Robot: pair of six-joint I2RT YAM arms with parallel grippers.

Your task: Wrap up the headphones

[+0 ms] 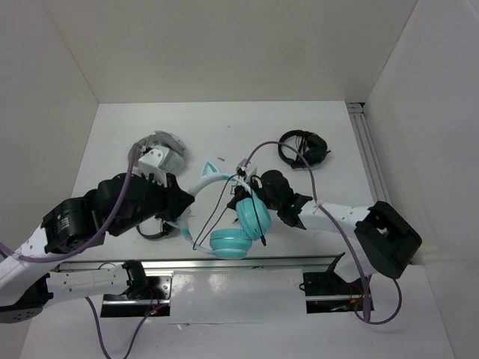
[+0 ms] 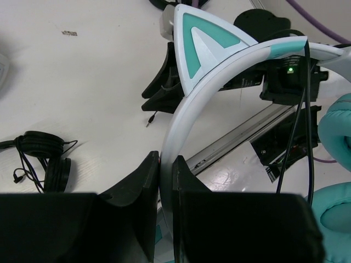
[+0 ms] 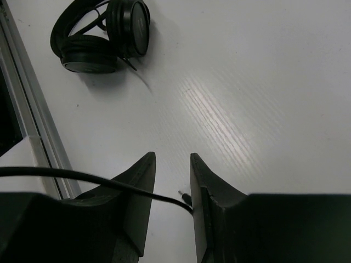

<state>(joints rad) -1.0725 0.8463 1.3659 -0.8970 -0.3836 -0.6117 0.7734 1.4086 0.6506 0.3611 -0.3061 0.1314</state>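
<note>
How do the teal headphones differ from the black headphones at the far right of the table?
The teal headphones are teal and white with cat ears; the black headphones are plain black. The teal ones look larger. The left gripper pinches the teal headband; the black pair lies untouched on the table. Both have two round earcups.

Bare table (image 1: pixel 224 123) lies open along the back, between the grey headphones (image 1: pixel 159 152) and the black headphones (image 1: pixel 303 147), and in the back left corner. The middle is crowded. The teal headphones (image 1: pixel 228 241) sit there with their cable (image 2: pixel 298 126) looping loose, and the left gripper (image 2: pixel 165 161) and right gripper (image 3: pixel 173 161) crowd in from either side. A rail (image 1: pixel 368 149) lines the right wall.
</note>
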